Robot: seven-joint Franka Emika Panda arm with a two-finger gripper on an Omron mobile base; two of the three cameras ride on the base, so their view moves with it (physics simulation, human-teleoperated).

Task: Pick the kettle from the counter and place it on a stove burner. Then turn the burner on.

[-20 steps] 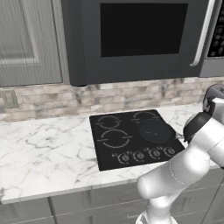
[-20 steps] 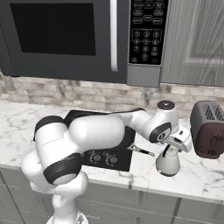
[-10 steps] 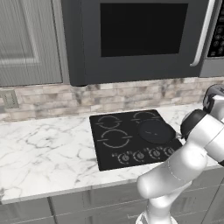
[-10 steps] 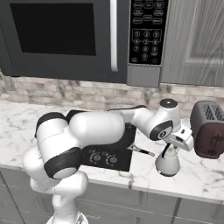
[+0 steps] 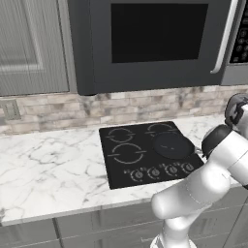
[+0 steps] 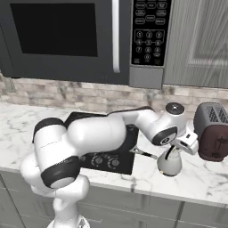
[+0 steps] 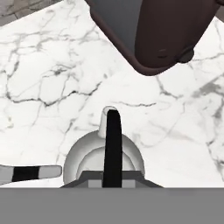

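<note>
My left base view looks forward and down from behind me at the cooktop (image 5: pixel 147 151) and counter (image 5: pixel 43 169). My right base view takes the same cooktop (image 6: pixel 121 153) from the other side, adding the toaster (image 6: pixel 214 130). My hand view sits close above the kettle (image 7: pixel 104 159), toaster (image 7: pixel 153 33) ahead.

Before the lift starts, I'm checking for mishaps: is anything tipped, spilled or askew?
Nothing stands out. The small pale grey-white kettle stands upright on the white marble counter, apart from the boxy dark toaster. The gripper sits at its thin black handle. No spills show.
</note>
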